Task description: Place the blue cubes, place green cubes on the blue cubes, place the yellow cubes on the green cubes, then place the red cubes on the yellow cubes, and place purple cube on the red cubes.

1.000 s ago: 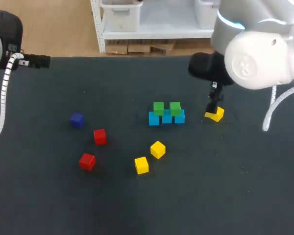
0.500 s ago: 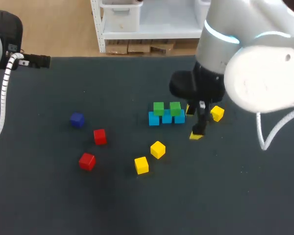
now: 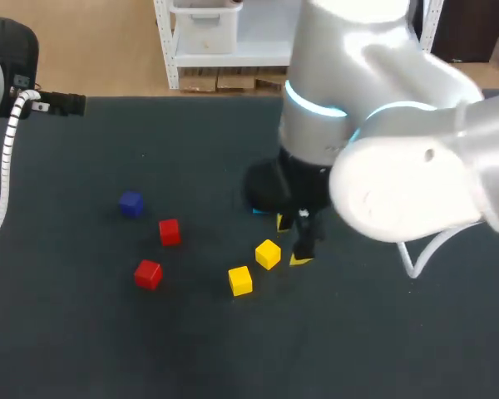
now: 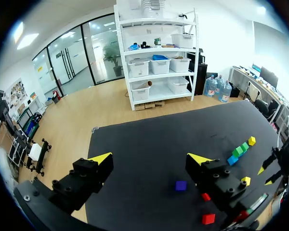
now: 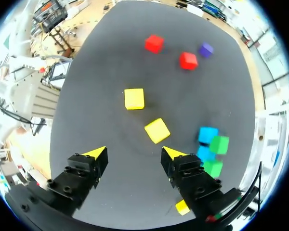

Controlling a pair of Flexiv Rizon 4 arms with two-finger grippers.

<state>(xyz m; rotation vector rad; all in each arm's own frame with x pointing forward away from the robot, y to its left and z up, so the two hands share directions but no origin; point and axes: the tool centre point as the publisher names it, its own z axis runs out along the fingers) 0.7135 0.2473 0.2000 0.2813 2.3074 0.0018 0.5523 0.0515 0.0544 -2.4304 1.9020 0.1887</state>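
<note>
The right end effector (image 5: 135, 154) hangs over the middle of the desk (image 3: 83, 332), its fingers spread and holding nothing. A yellow cube (image 5: 157, 130) lies turned at an angle just ahead of the tips, roughly in line with the gap and untouched. A 2nd yellow cube (image 5: 134, 98) lies a little farther ahead. A 3rd yellow cube (image 5: 182, 207) sits apart from those 2, beside one finger's base. The blue cubes (image 5: 208, 135) stand in a row off to that same side, with 2 green cubes (image 5: 219, 144) on top — in the head view the right arm hides nearly all of this stack. 2 red cubes (image 3: 169, 232) lie near each other toward the desk's left, and the purple cube (image 3: 131, 204) is just beyond them. The left end effector (image 4: 150, 159) sits back at the desk's far-left edge, also released and empty — well apart from every cube.
</note>
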